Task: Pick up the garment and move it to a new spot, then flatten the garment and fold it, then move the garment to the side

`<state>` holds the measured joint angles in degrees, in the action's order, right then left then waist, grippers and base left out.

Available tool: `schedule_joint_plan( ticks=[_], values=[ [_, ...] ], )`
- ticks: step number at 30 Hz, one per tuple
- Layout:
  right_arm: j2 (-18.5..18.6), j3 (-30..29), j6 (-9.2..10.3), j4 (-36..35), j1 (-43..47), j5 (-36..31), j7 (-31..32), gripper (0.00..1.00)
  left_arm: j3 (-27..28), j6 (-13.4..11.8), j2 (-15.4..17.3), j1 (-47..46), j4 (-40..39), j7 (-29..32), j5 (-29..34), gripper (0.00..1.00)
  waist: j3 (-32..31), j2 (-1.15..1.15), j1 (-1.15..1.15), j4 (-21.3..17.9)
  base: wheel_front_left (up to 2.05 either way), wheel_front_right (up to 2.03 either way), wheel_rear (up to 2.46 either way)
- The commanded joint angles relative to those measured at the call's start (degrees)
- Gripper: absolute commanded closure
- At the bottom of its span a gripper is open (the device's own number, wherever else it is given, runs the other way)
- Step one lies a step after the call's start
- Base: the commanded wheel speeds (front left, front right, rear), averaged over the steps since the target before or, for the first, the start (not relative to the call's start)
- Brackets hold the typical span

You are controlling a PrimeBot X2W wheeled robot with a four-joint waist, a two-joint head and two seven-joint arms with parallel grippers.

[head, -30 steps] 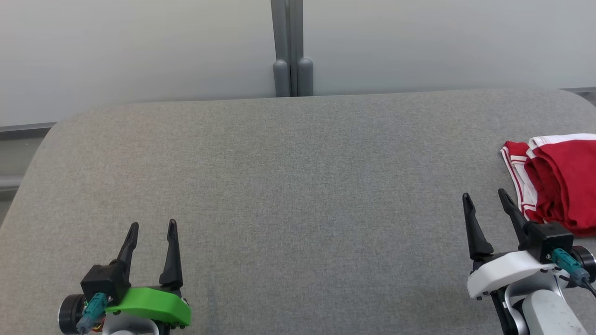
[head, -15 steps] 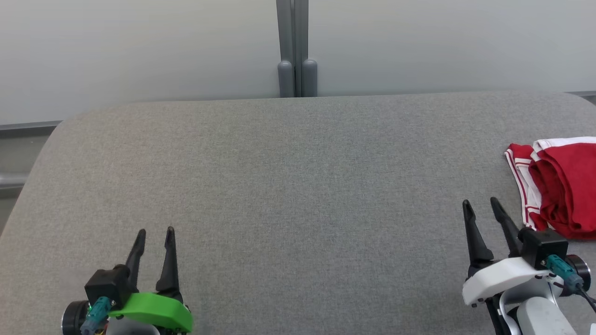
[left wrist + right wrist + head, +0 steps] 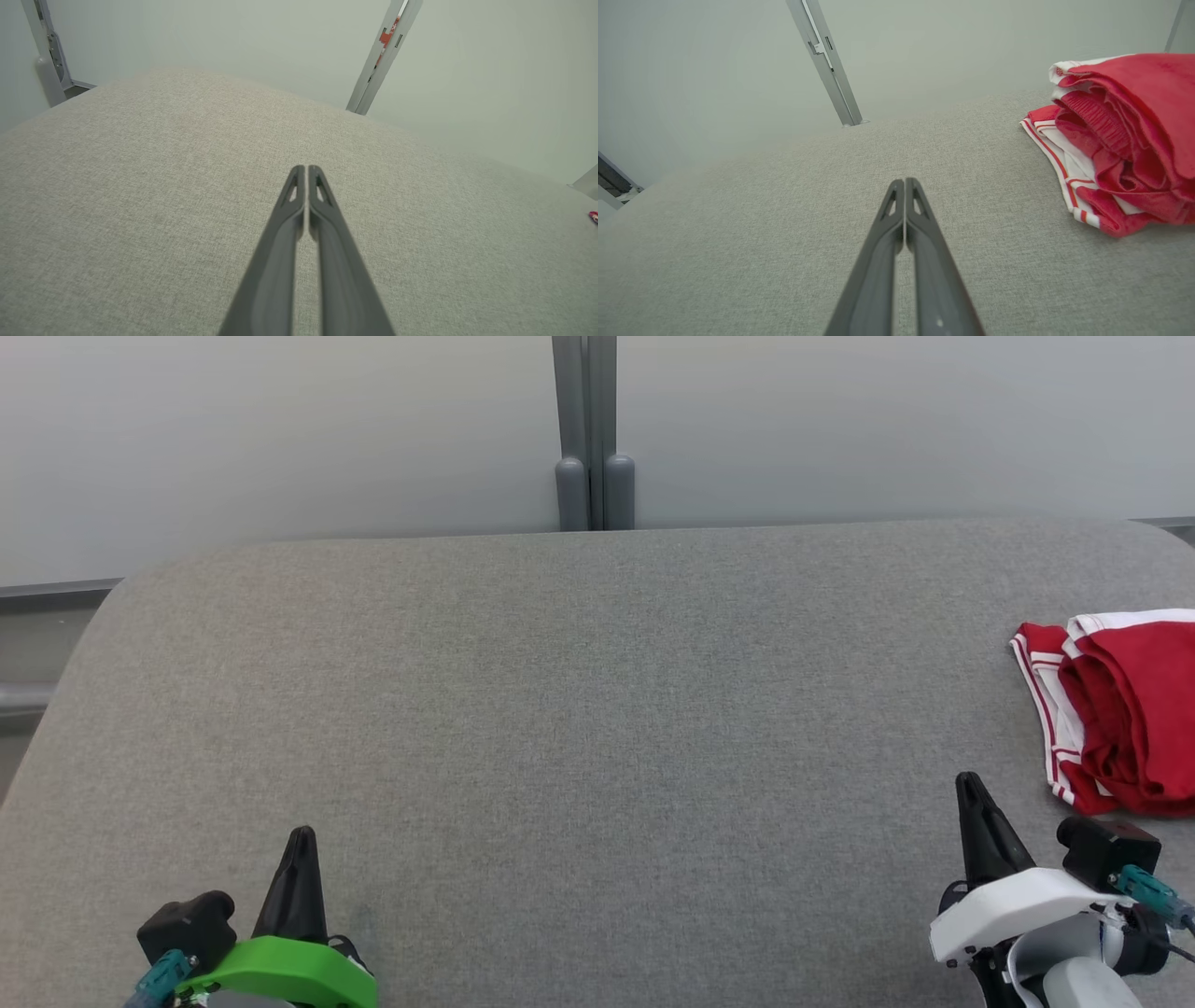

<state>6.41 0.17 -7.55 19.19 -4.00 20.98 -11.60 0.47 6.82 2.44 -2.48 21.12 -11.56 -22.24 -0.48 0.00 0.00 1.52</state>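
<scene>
Red-and-white garment (image 3: 1120,709) lies folded at the worktop's (image 3: 597,709) right edge. Left claw (image 3: 301,842) and right claw (image 3: 968,789), near side, are pressed together, empty. Setting aside looks finished; next, arms merely retire.

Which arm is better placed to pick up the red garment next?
Right. The garment lies just beyond the right hand; the left hand sits far across the grey surface. Both hands are shut and empty.
</scene>
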Motion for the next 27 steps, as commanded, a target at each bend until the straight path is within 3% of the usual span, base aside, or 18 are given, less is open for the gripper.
schedule_joint_plan(
  ticks=[1, 27],
  values=[
    [0.19, -0.49, 0.01, -1.24, -1.23, 2.73, 0.57, 1.0, 0.49, 0.12, 0.19, -1.38, -1.23, 0.56, -2.73, 1.0, 0.01, 0.0, 0.0, -0.02, 0.0, 0.0, 0.0],
    [-1.02, -2.52, 0.03, -2.75, -1.72, 25.52, 6.34, 1.0, 2.31, 0.31, 0.32, -2.33, -3.38, 6.31, -25.06, 1.0, 0.16, 0.0, 0.0, -0.36, 0.0, 0.0, 0.0]
  ],
)
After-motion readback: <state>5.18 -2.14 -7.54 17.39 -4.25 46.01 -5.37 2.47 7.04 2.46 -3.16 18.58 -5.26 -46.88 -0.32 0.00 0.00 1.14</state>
